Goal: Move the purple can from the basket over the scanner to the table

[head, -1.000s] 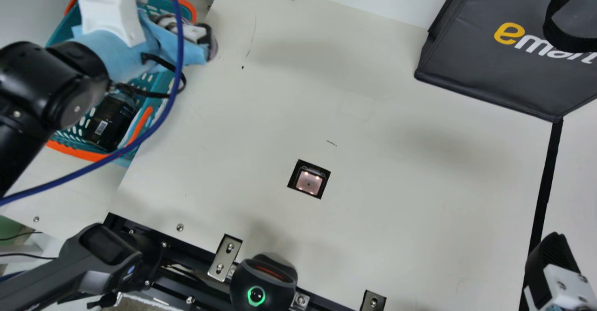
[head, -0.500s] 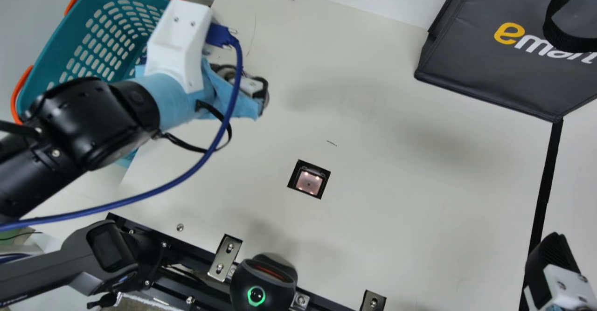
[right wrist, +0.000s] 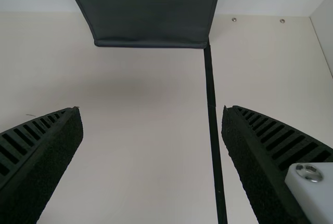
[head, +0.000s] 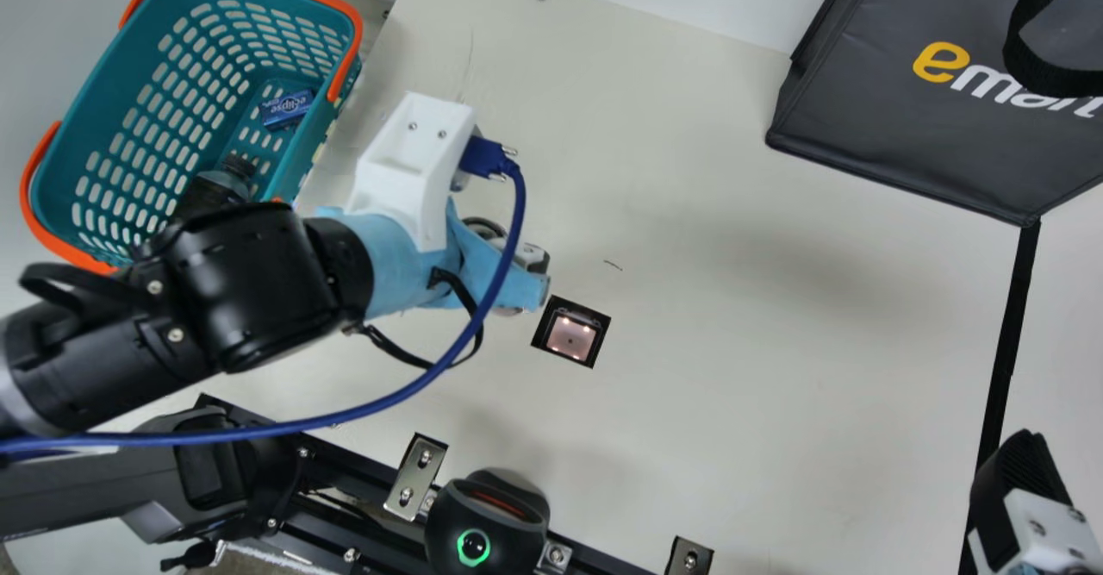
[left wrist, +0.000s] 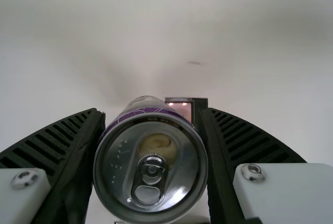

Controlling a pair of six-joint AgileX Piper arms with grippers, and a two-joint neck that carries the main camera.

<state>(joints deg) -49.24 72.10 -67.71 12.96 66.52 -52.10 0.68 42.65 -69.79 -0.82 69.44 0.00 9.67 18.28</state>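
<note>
pinching the purple can (left wrist: 151, 172) between its two ribbed fingers, my left claw (left wrist: 152, 112) has the lid facing my wrist camera, the can's long axis running away from me, down toward the table (head: 732, 385); i can't tell how upright it is. the relation that counts: in the main view the scanner window (head: 570, 334) lies just off my left fingertips, toward the lower right, so i judge only a short carry that way is needed. my right claw (right wrist: 152, 109), spread and holding nothing, is well apart at the lower right edge; the left is clearly nearer. counting outward: one can, one scanner window, then one basket (head: 77, 114) at the upper left with one dark bottle (head: 211, 191) and one blue packet (head: 286, 109) inside, and one dark bag (head: 862, 101) at the upper right.
</note>
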